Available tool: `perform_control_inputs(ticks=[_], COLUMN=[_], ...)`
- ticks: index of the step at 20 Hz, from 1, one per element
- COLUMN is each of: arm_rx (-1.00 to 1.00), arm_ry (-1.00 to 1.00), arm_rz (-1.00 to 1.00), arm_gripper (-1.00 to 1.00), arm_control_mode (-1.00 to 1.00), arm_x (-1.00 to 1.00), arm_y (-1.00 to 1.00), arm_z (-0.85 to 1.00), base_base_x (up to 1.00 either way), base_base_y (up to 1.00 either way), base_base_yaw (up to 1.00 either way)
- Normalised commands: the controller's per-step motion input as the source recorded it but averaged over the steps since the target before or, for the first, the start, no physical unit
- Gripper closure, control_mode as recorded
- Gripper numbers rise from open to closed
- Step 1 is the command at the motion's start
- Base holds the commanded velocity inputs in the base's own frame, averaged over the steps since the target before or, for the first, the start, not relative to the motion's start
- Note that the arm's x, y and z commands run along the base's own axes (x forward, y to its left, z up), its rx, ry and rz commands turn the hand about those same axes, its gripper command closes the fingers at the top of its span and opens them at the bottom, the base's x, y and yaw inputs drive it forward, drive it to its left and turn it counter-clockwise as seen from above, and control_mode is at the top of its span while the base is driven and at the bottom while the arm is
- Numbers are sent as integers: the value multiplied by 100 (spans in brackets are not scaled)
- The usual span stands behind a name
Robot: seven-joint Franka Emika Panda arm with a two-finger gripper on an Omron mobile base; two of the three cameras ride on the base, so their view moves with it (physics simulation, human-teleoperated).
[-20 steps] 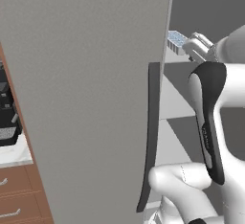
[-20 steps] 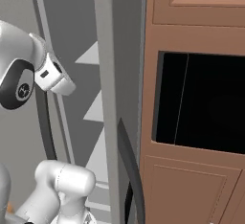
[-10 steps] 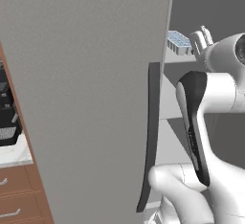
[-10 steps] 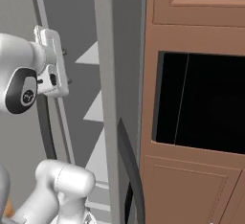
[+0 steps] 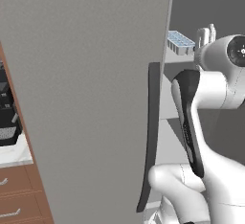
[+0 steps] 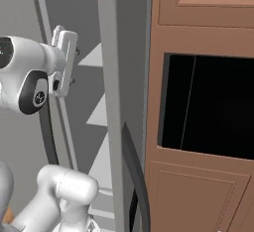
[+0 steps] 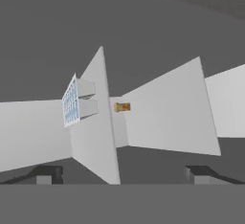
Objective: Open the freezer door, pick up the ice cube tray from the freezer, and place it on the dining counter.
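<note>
Tall flat matte grey freezer door (image 5: 91,98) stands swung open, its long dark curved bar handle (image 5: 148,137) along the free edge. Behind it, the tall grey freezer (image 5: 210,17) shows a dark grey interior with pale grey shelves (image 7: 165,108). Brown wooden cabinet (image 6: 203,102) with a black recess flanks it in the right base view. White two-finger pincer (image 5: 206,35) is raised inside the freezer opening; fingertips (image 7: 48,174) stand well apart, spread, gripping nothing. Small pale blue-white ice cube tray (image 5: 180,42) with gridded compartments rests on an upper shelf, just beside the pincer, untouched. Small orange item (image 7: 122,106) sits deep on a shelf; identity unclear.
</note>
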Motion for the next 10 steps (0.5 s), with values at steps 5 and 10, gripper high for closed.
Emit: perform_control_inputs(ticks=[5,10], arm_rx=[0,0], arm_ry=[2,0], arm_rz=[0,0], arm_gripper=[-100,-100], arm_control_mode=[-100,-100], arm_x=[37,29], arm_y=[-19,-25], arm_z=[13,0], base_base_x=[0,0], base_base_y=[0,0], base_base_yaw=[0,0])
